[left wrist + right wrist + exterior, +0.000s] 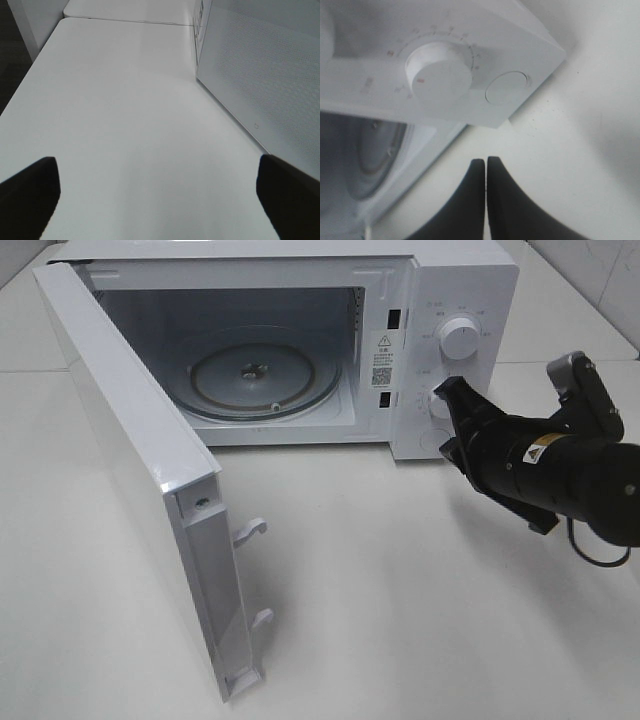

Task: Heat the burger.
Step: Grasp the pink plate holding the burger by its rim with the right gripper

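White table (400,590); white microwave (490,300) sits on it, door (120,440) wide open.

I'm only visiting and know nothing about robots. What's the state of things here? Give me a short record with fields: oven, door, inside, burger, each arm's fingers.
oven: white microwave on a white table
door: door swung wide open
inside: glass turntable, nothing on it
burger: not in any view
left fingers: left fingers open, empty, above bare table beside the door
right fingers: right fingers shut, empty, close to the lower dial and round button, a gap showing between
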